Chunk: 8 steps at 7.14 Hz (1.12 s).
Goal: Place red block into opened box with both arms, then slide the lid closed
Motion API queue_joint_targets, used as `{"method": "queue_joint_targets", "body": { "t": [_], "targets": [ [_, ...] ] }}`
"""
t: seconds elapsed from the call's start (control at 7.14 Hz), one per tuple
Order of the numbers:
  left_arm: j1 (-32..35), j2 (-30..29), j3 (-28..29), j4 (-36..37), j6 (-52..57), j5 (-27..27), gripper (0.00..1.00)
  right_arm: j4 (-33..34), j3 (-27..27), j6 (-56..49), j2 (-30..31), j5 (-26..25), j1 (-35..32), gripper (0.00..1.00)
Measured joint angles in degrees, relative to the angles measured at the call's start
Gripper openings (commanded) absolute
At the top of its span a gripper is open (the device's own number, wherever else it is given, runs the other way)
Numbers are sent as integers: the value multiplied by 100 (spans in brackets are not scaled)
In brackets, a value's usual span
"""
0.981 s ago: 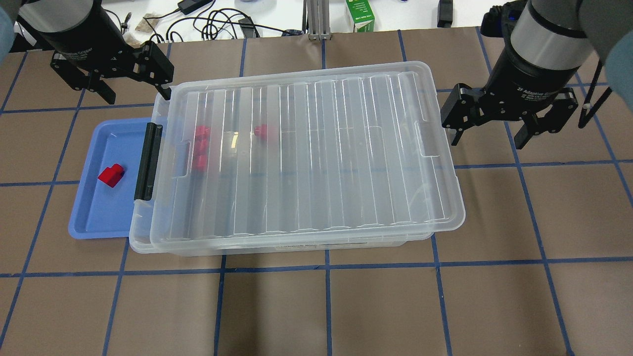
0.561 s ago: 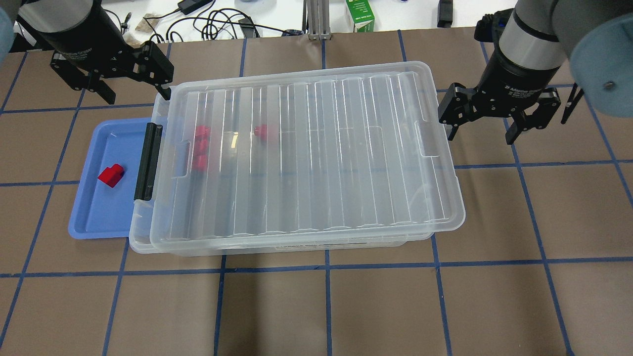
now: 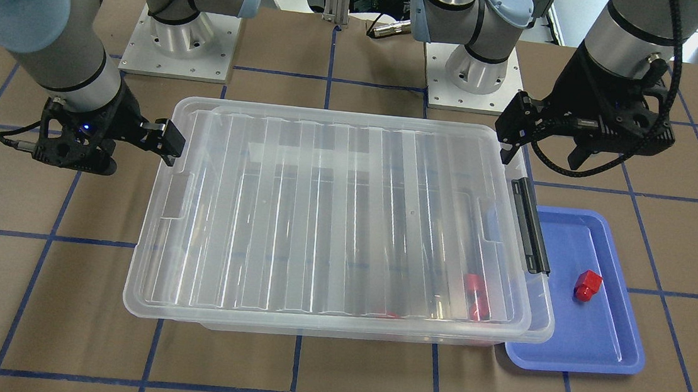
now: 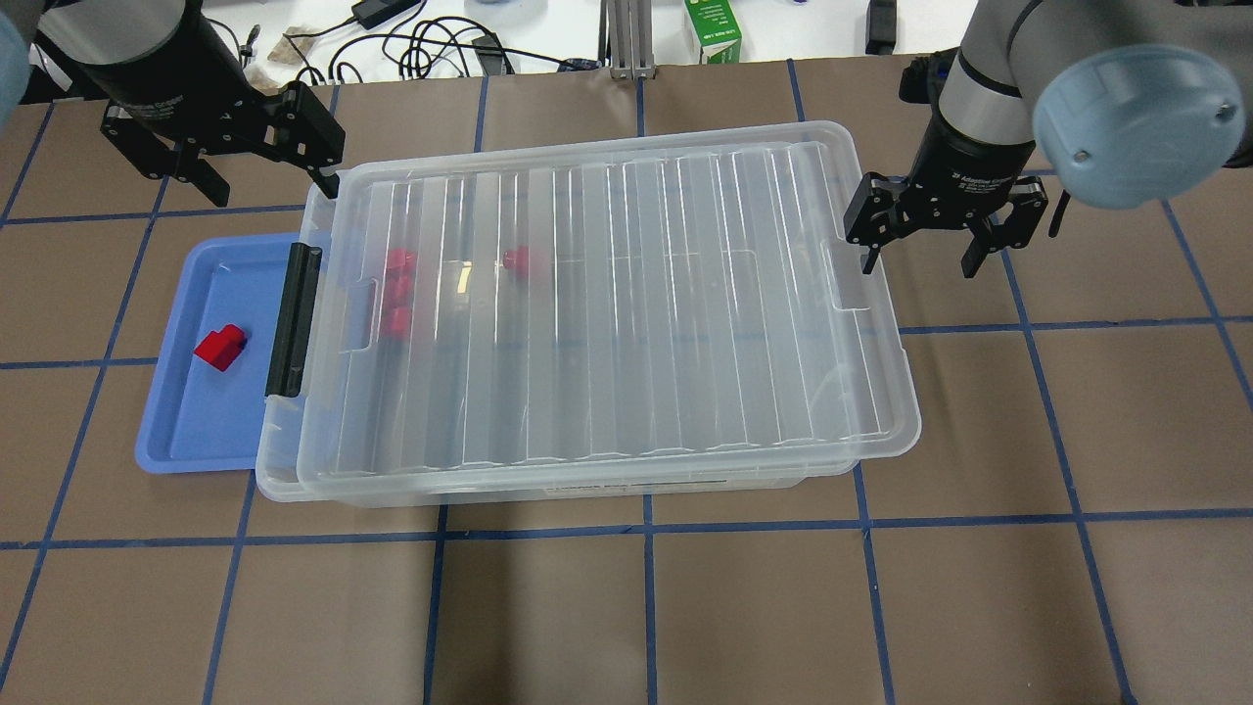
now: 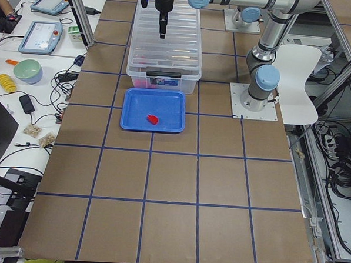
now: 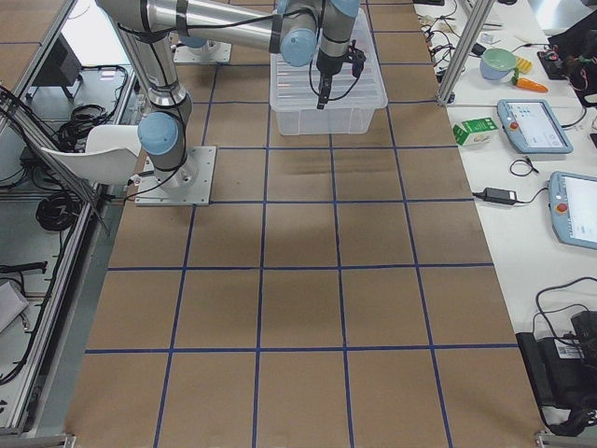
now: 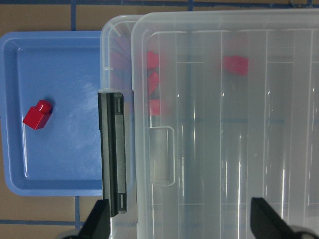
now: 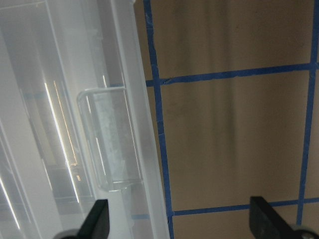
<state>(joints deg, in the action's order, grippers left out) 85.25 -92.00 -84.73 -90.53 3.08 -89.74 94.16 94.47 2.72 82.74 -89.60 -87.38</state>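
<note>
One red block (image 4: 220,347) lies in the blue tray (image 4: 176,431), also in the left wrist view (image 7: 38,114). The clear box (image 4: 279,460) stands beside the tray, its black bar (image 4: 294,318) towards it. The ribbed lid (image 4: 636,313) covers nearly all of the box, shifted right, leaving a narrow strip uncovered by the bar. Several red blocks (image 4: 396,289) show blurred through the lid. My left gripper (image 4: 264,181) hangs open over the box's far left corner, holding nothing. My right gripper (image 4: 918,266) is open at the lid's right short edge, one finger by the notch (image 8: 107,139).
Cables and a green carton (image 4: 712,29) lie on the white bench beyond the table's far edge. Both arm bases (image 3: 179,42) stand on the near side of the box. Brown table with blue tape lines spreads in front of and to the right of the box.
My right gripper has moved left and down, still close beside the lid's right edge. The left gripper, lid and blocks have not moved.
</note>
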Motion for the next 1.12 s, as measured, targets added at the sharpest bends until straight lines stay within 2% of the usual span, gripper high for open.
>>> {"method": "queue_joint_targets", "body": {
  "t": [1.12],
  "targets": [
    [0,-2,0,0,0,7,100,522,145,-110,-371,2,43,100]
  ]
}}
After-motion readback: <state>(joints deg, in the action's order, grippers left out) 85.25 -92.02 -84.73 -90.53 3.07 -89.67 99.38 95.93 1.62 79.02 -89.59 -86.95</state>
